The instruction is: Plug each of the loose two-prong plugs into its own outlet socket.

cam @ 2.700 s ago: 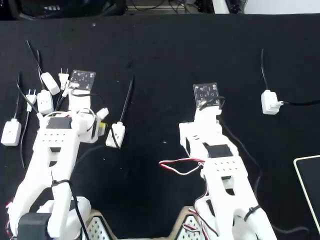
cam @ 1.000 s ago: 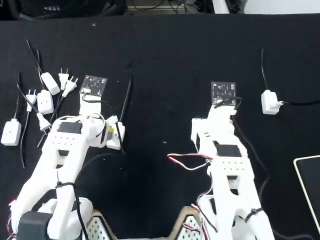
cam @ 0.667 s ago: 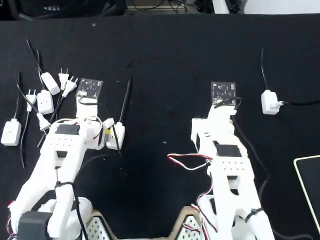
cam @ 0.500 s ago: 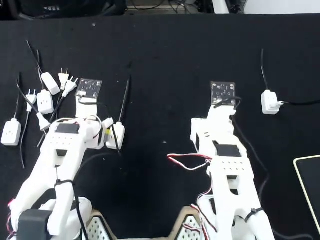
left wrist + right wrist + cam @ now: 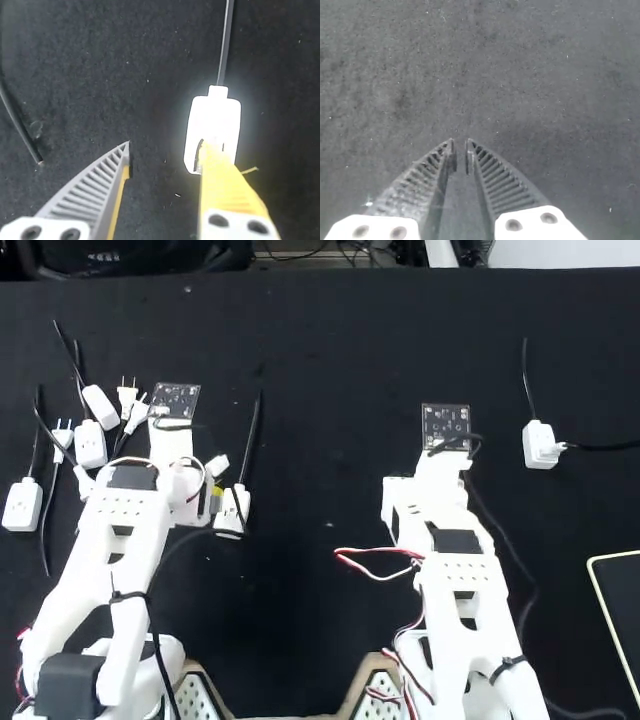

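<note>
A white outlet socket (image 5: 231,511) lies on the black cloth, its black cable (image 5: 253,435) running away from the arms. The left arm (image 5: 118,515) hangs over the spot just beside it. In the left wrist view my left gripper (image 5: 165,147) is open over bare cloth, and its yellow finger (image 5: 220,185) overlaps the near edge of the socket (image 5: 214,120), which lies outside the jaws. My right gripper (image 5: 460,151) is shut on nothing above bare cloth; the right arm (image 5: 450,540) stands mid-table. Loose two-prong plugs (image 5: 127,392) and sockets (image 5: 90,446) lie at the far left.
A tangle of black cables (image 5: 55,425) and another white socket (image 5: 22,505) crowd the left edge. A socket with a plug in it (image 5: 540,445) sits at the right. A flat yellow-edged panel (image 5: 620,610) lies at the front right corner.
The left arm's wrist swung right and then back to the left beside the socket, which barely shifted. The right arm moved right early on and has kept still since.
</note>
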